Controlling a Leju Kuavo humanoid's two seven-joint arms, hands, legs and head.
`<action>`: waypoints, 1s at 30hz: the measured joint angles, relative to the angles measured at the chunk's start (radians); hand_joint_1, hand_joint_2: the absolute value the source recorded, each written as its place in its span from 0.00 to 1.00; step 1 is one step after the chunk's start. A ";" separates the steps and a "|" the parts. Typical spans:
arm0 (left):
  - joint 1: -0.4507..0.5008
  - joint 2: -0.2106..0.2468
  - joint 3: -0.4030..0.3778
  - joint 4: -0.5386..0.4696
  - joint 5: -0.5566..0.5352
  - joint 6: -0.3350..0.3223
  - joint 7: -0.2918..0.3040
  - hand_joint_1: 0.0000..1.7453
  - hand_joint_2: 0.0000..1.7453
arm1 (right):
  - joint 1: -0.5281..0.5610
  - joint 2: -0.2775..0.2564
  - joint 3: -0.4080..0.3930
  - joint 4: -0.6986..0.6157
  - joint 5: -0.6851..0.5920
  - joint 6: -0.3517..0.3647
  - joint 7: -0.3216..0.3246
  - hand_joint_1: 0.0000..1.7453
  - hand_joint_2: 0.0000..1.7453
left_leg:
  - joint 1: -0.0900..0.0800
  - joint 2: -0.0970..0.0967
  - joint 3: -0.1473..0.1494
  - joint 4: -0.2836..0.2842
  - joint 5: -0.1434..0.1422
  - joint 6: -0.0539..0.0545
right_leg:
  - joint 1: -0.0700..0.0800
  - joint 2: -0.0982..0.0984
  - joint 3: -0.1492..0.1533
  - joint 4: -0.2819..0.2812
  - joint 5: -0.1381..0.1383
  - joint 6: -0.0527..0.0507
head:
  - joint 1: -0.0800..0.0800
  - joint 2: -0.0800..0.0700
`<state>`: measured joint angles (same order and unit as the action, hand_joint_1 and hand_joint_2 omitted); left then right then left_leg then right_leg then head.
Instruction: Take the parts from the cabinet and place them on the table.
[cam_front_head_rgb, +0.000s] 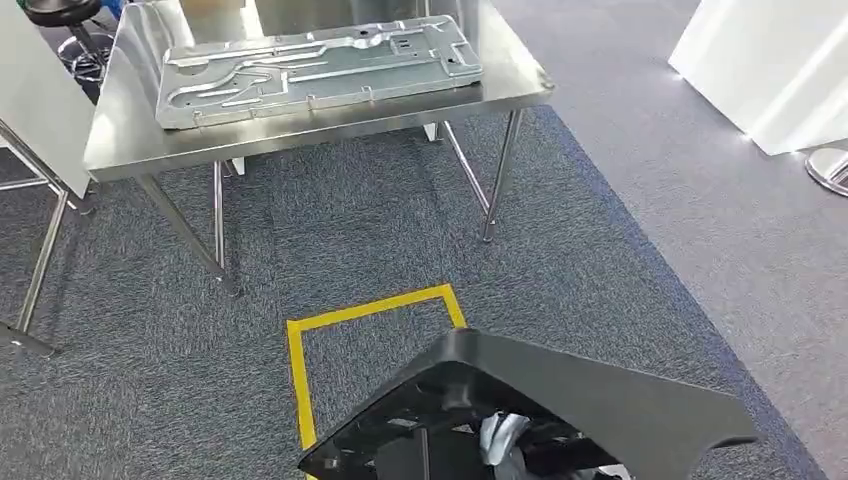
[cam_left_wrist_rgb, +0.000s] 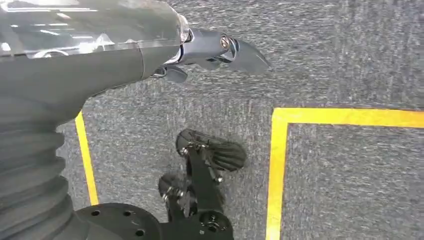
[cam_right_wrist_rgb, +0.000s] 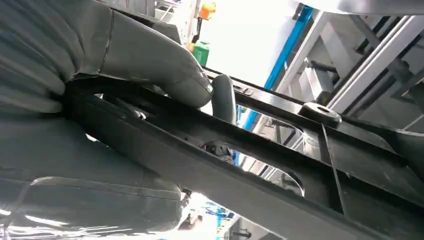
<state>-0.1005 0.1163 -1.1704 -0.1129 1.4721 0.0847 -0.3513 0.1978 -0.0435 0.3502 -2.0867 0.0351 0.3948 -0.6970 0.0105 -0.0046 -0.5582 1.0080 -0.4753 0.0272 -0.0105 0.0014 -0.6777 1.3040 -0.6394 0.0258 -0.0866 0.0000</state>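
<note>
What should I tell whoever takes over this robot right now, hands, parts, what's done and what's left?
Right hand: grips the black plastic part, carried low in front of the body.
Left hand: holds nothing, hanging over the carpet by the yellow floor tape.
Steel table stands ahead, with a grey metal panel already lying on it.
Done: black part is out and in hand.
Left: probably walk up to the table and set the part down beside the panel.
</note>
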 joint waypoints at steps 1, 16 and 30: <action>0.000 0.000 -0.001 0.000 0.000 0.000 0.000 0.00 1.00 | 0.000 0.000 0.000 0.000 0.000 0.000 0.000 1.00 1.00 | 0.000 -0.001 0.007 0.000 -0.005 -0.001 | -0.002 0.000 -0.028 0.027 0.011 0.001 | 0.000 0.000; -0.004 0.003 -0.021 0.000 0.000 -0.005 0.002 0.00 1.00 | 0.003 0.014 -0.006 -0.009 0.003 -0.004 0.000 1.00 1.00 | 0.002 -0.001 -0.120 0.315 -0.164 -0.064 | 0.000 0.001 0.115 -0.287 0.155 -0.049 | 0.000 0.000; -0.007 0.005 -0.026 0.000 0.000 -0.009 0.003 0.00 1.00 | 0.007 0.023 -0.006 -0.020 0.010 -0.016 0.000 1.00 1.00 | 0.000 -0.001 0.009 -0.011 0.009 -0.002 | 0.000 0.000 0.036 -0.046 0.006 0.000 | 0.000 0.000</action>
<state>-0.1079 0.1217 -1.1963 -0.1129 1.4721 0.0755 -0.3487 0.2048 -0.0210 0.3441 -2.1069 0.0446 0.3784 -0.6970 0.0105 -0.0052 -0.5491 0.9971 -0.4663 0.0253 -0.0100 0.0012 -0.6412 1.2582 -0.6330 0.0263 -0.0862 0.0000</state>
